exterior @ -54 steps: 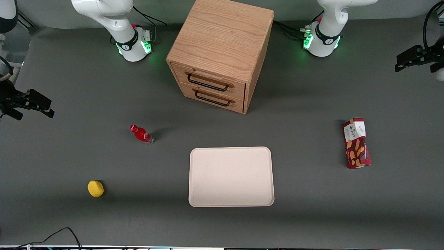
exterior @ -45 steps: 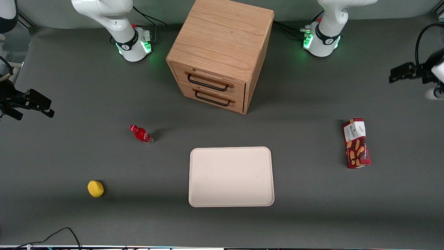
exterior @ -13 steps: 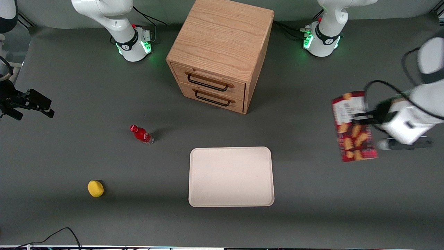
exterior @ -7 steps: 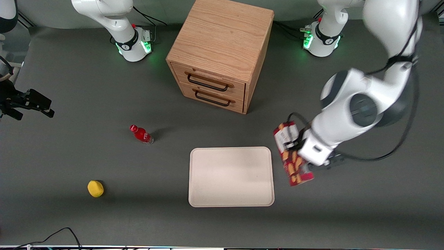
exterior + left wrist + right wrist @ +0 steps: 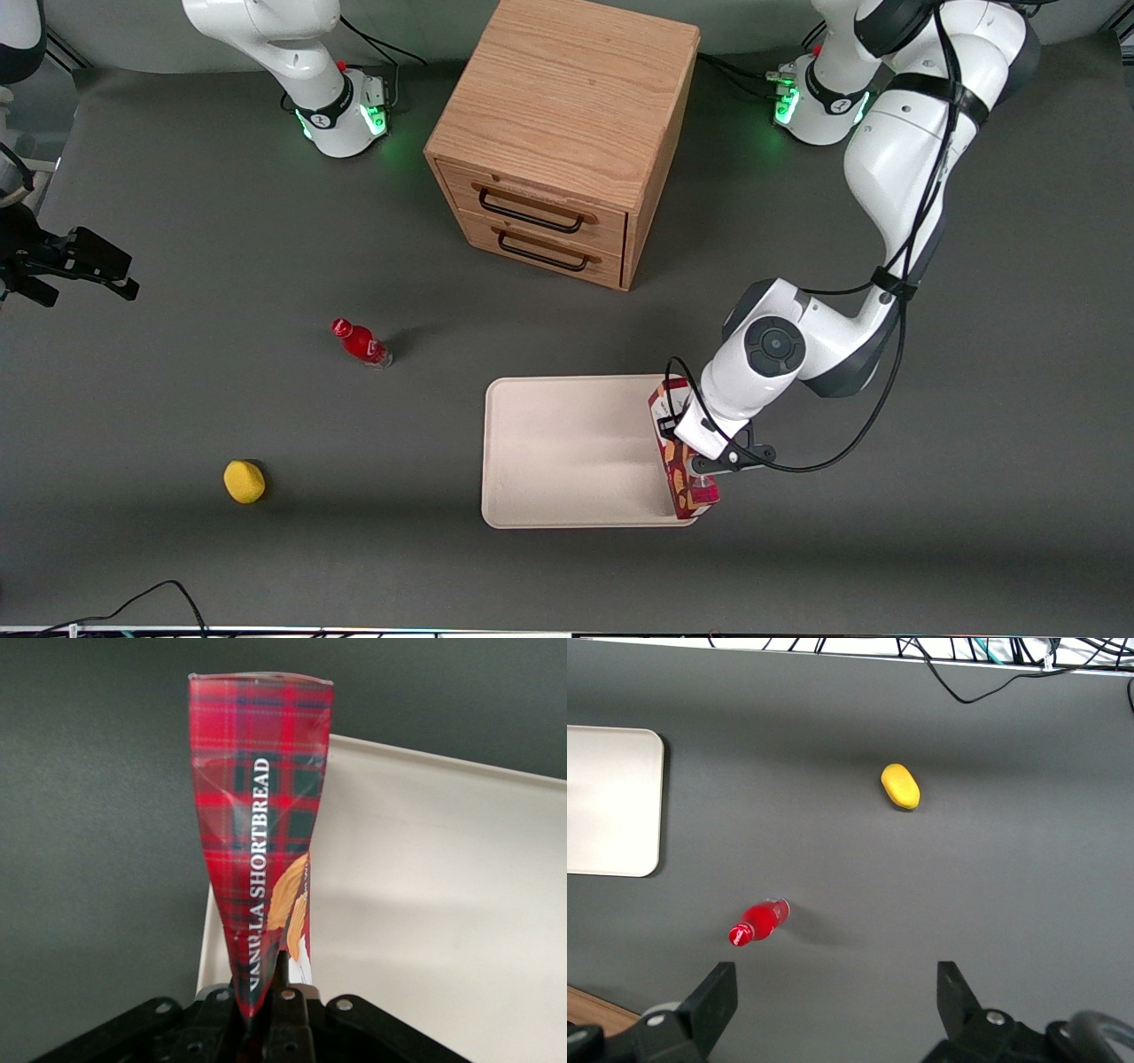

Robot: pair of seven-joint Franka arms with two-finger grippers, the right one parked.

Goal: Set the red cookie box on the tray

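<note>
One gripper (image 5: pixel 700 452), jaws pinching red cookie box (image 5: pixel 680 465) over tray (image 5: pixel 567 443) edge, wooden cabinet (image 5: pixel 567 133) nearby.

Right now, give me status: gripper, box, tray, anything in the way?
Gripper shut on red cookie box, above the tray's edge toward the working arm. Box held off the surface, not yet released. Tray bare; small red bottle well off, nothing blocking.

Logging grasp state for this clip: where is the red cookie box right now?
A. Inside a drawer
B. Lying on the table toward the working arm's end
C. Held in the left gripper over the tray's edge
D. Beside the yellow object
C: the gripper is shut on the red cookie box, which hangs over the tray rim.
</note>
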